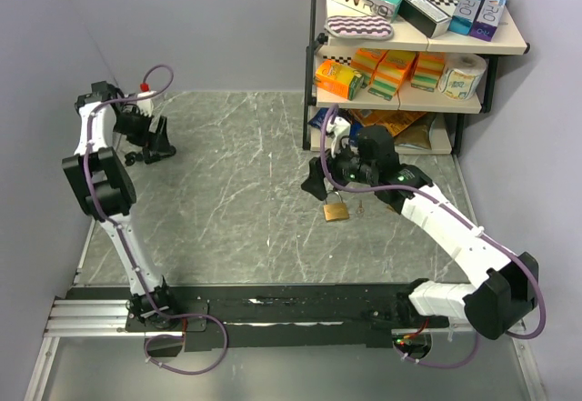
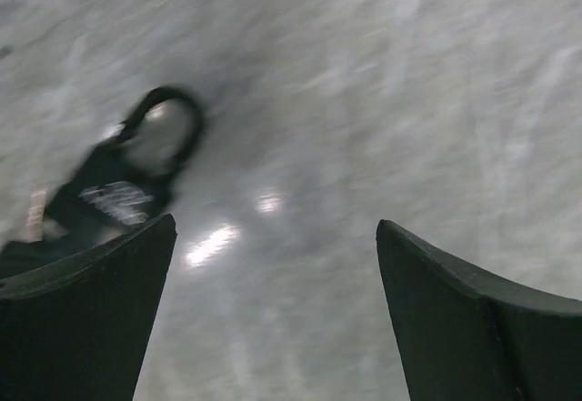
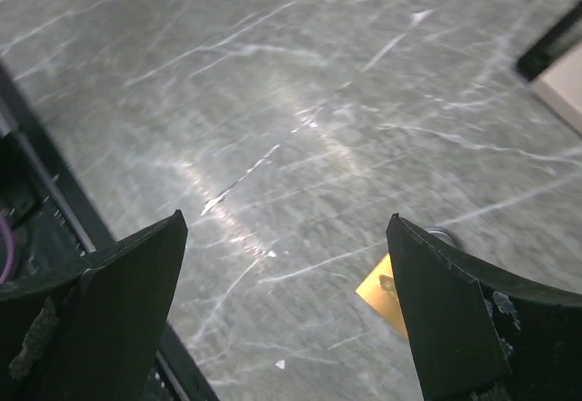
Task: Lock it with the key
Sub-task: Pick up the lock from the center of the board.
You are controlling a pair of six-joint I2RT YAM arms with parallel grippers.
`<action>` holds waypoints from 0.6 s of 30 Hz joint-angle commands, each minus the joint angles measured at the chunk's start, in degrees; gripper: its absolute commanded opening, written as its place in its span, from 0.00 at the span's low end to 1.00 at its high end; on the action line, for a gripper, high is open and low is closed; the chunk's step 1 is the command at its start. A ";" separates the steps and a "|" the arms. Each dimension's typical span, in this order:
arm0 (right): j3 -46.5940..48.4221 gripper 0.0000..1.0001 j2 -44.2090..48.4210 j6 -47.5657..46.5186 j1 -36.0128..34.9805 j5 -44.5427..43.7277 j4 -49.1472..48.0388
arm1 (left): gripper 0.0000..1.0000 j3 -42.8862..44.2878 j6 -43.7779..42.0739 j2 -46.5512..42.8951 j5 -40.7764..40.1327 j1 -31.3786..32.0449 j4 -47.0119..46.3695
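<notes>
A brass padlock (image 1: pixel 336 210) lies flat on the grey marble table, its shackle pointing away from the arm bases. Just right of it lies a small thin metal piece (image 1: pixel 361 207), too small to tell whether it is the key. My right gripper (image 1: pixel 320 187) hangs open just above and left of the padlock. In the right wrist view the padlock's brass corner (image 3: pixel 380 290) shows beside the right finger (image 3: pixel 455 310), and nothing is between the jaws of the right gripper (image 3: pixel 286 217). My left gripper (image 1: pixel 153 151) is open at the far left. The left wrist view is blurred; a dark looped object (image 2: pixel 127 183) lies ahead of the left finger, outside the left gripper (image 2: pixel 275 222).
A three-tier shelf (image 1: pixel 509 42) with boxes, packets and a paper roll stands at the back right, close behind the right arm. Grey walls close off the left and the back. A black rail (image 1: pixel 300 310) carrying the arm bases runs along the near edge.
</notes>
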State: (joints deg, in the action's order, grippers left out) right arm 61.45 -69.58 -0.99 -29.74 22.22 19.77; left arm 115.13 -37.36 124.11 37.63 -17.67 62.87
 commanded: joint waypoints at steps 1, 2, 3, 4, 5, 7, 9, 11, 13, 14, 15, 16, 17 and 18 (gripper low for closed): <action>-1.07 0.99 0.50 -4.37 0.03 9.86 0.53 | 0.96 7.21 -11.06 4.29 -6.68 -1.23 3.50; -1.07 0.99 0.59 -4.54 0.12 10.21 0.88 | 0.96 6.95 -11.76 4.64 -7.73 -1.23 0.70; -1.16 0.99 0.59 -5.15 0.12 10.39 1.32 | 0.96 6.34 -12.72 5.17 -9.14 -1.23 -0.54; -1.24 0.99 0.67 -5.42 0.12 10.56 1.59 | 0.96 6.16 -13.43 5.43 -9.59 -1.31 -1.43; -1.25 0.99 0.94 -5.86 0.12 10.74 1.85 | 0.96 5.98 -14.13 5.70 -9.85 -1.31 -2.65; -1.16 0.99 0.94 -6.04 0.12 11.09 2.46 | 0.96 5.63 -16.86 6.58 -10.64 -1.14 -3.63; -0.98 0.99 0.85 -6.30 0.12 11.71 2.73 | 0.96 3.89 -17.57 6.75 -11.26 -1.05 -7.12; -0.81 0.99 0.68 -5.95 0.03 11.88 2.73 | 0.96 2.65 -19.31 7.10 -11.35 -1.05 -8.55; -0.63 0.99 0.59 -5.95 0.03 11.62 2.82 | 0.96 2.03 -19.68 7.98 -11.26 -1.14 -9.43; -0.54 0.99 0.59 -5.95 0.12 11.27 2.91 | 0.96 2.37 -19.94 9.38 -11.26 -1.14 -9.35; -0.54 0.99 0.67 -6.04 0.12 11.18 2.91 | 0.96 3.68 -19.85 10.09 -11.09 -1.14 -9.09; -0.54 0.99 0.59 -6.04 0.03 11.09 3.08 | 0.96 4.39 -19.85 10.79 -10.39 -1.22 -8.56; -0.80 0.99 0.67 -5.78 0.20 11.09 2.99 | 0.96 5.44 -19.33 11.84 -9.95 -1.14 -8.47; -1.07 0.99 0.85 -5.43 0.21 11.18 2.82 | 0.96 5.45 -18.80 12.11 -9.68 -1.22 -8.99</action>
State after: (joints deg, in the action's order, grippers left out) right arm 60.40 -69.78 -5.98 -29.74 32.47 23.07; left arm 118.17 -54.35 133.21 26.55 -18.87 55.22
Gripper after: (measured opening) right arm 0.993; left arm 0.964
